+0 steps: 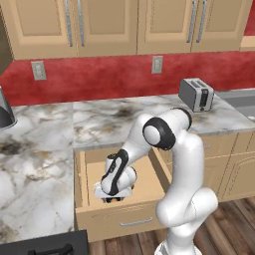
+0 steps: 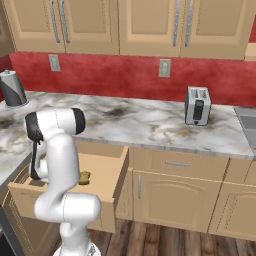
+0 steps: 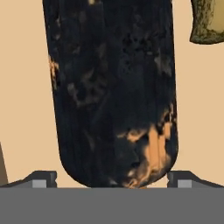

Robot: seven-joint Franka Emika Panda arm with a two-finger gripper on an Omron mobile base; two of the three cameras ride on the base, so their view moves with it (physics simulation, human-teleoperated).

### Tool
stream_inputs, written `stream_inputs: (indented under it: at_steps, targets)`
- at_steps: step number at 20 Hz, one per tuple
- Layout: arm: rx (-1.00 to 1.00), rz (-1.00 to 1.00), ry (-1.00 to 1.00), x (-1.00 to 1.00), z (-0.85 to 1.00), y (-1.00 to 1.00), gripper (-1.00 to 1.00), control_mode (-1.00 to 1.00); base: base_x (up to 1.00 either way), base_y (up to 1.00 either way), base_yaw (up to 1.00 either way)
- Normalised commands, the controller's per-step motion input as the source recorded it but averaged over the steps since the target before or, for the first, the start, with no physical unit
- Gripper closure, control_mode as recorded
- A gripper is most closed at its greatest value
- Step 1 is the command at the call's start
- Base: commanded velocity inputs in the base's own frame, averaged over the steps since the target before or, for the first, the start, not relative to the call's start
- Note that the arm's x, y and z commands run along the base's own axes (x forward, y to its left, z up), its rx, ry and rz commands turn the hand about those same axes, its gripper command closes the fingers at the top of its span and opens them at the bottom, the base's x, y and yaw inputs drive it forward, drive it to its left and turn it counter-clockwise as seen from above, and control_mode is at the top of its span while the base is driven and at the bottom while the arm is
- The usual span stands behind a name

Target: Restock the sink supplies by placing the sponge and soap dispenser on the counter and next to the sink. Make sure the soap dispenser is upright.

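While you watch from the left base, the gripper sits low in the open drawer under the marble counter; a toaster stands by the sink. From the right base, you see the sponge on the drawer floor. Through the hand camera, the soap dispenser lies between wide-set fingers, sponge at its corner.

The soap dispenser runs off the top of the hand view, pump unseen, and the sponge is clipped by the corner. Can't tell if the end effector actually grips it; the fingertips barely peek up.
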Motion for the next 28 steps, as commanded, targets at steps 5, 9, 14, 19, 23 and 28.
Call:
stream_inputs:
  at_steps: [5, 9, 14, 19, 23, 28]
  targets:
    - [0.00, 0.00, 0.04, 0.00, -0.28, 0.00, 1.00, -1.00, 0.00, 0.00, 0.00]
    - [0.00, 0.00, 0.04, 0.00, -0.25, 0.00, 1.00, -1.00, 0.00, 0.00, 0.00]
    - [0.00, 0.00, 0.00, 0.00, -0.10, 0.00, 1.00, -1.00, 0.00, 0.00, 0.00]
    - [0.00, 0.00, 0.06, 0.00, -0.03, 0.07, 1.00, -1.00, 0.00, 0.00, 0.00]
    - [0.00, 0.00, 0.01, 0.00, 0.29, 0.01, 1.00, -1.00, 0.00, 0.00, 0.00]
    - [0.07, 0.00, 0.00, -0.04, 0.29, -0.19, 1.00, -1.00, 0.00, 0.00, 0.00]
